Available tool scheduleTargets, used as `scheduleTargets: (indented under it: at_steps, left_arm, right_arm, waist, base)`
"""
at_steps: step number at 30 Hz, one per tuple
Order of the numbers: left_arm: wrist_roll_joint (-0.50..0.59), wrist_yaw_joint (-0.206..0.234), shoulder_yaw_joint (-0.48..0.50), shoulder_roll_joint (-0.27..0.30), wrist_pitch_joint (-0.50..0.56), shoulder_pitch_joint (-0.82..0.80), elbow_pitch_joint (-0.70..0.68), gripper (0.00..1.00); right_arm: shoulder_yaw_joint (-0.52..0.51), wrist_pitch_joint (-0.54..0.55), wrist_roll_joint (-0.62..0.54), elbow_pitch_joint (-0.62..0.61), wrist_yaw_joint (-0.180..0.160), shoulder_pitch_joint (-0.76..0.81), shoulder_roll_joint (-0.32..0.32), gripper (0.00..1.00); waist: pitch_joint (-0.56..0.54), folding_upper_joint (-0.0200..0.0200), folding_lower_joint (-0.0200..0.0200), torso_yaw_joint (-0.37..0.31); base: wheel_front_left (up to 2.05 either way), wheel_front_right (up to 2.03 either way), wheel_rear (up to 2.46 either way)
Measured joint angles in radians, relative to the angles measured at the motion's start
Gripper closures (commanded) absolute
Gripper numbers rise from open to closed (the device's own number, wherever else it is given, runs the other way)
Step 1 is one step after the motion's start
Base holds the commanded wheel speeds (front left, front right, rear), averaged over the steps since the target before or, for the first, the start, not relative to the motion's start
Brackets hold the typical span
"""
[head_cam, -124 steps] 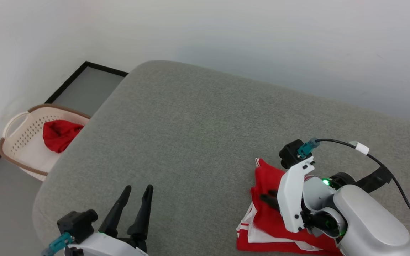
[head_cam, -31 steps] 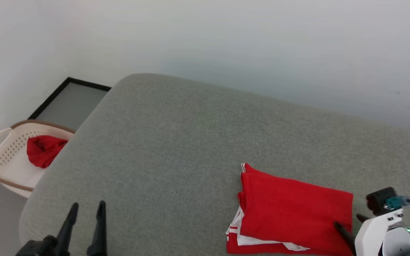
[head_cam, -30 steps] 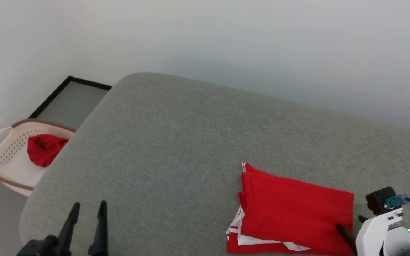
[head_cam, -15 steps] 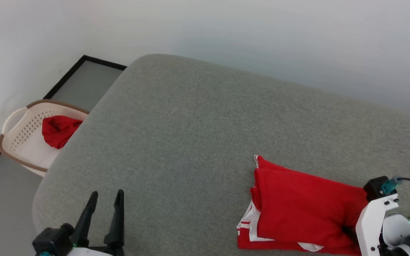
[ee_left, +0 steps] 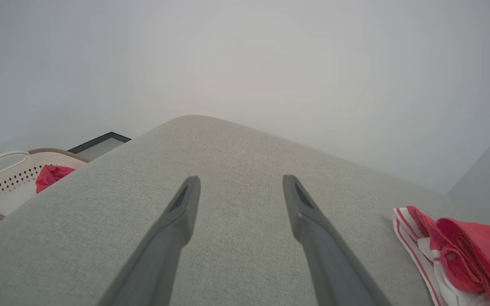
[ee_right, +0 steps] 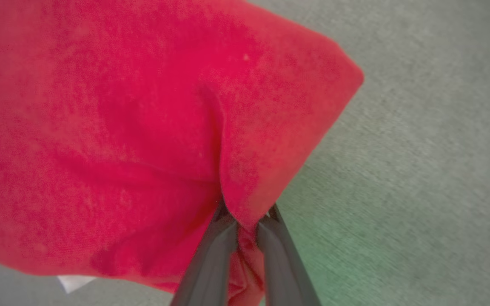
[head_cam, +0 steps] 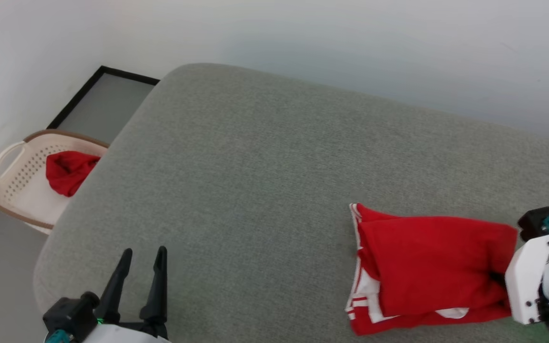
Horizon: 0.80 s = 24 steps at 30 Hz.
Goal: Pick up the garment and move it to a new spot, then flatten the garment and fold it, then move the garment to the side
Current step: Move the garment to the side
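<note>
Step in hand: we judge this to be the last move, taking the folded bundle to the side. We should pull slowly and low, along the surface, so the layers travel as one stack and do not peel apart.
Cushion: a broad grey upholstered top with rounded corners and a fine, slightly grippy weave. We expect it to drag on the lower layers, so a slight lift at the held edge should help.
Garment: it lies on the cushion's near right part, folded into a rough rectangle. It is soft red jersey knit, smooth on top, with a crease running in toward the held edge.
Basket: pale perforated plastic with a brown rim, on the floor past the cushion's left edge and well apart from the work. It holds a plain red cloth.
Left gripper: its fingers are spread, with nothing between them, near the cushion's near left. It could steady the far side if the stack slips.
Striped trim: white and red bands poke out at the bundle's left end, the loosest part.
Right gripper: it is clamped on the garment's right edge, with red cloth bunched between the fingers. How many layers it holds we cannot tell.
</note>
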Motion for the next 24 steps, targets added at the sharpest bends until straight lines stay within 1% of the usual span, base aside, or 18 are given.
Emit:
scheduleTargets:
  at_steps: [12, 20, 24]
  left_arm:
    - [0.021, 0.000, -0.017, -0.002, 0.000, -0.041, -0.017, 0.00]
    - [0.025, 0.000, -0.029, -0.005, 0.000, -0.066, -0.023, 0.00]
    - [0.025, 0.000, -0.034, -0.005, 0.000, -0.085, -0.030, 0.00]
  right_arm:
    - [-0.032, -0.010, 0.009, -0.001, -0.003, -0.088, -0.178, 1.00]
    - [-0.041, -0.035, -0.004, 0.049, -0.003, -0.173, -0.307, 1.00]
    - [-0.038, -0.053, -0.036, 0.082, -0.003, -0.227, -0.375, 1.00]
  waist:
    - [0.036, 0.0000, 0.0000, -0.066]
    - [0.081, 0.0000, 0.0001, -0.109]
    - [0.109, 0.0000, 0.0000, -0.124]
  base:
    - [0.00, 0.00, 0.00]
    - [0.00, 0.00, 0.00]
    - [0.00, 0.00, 0.00]
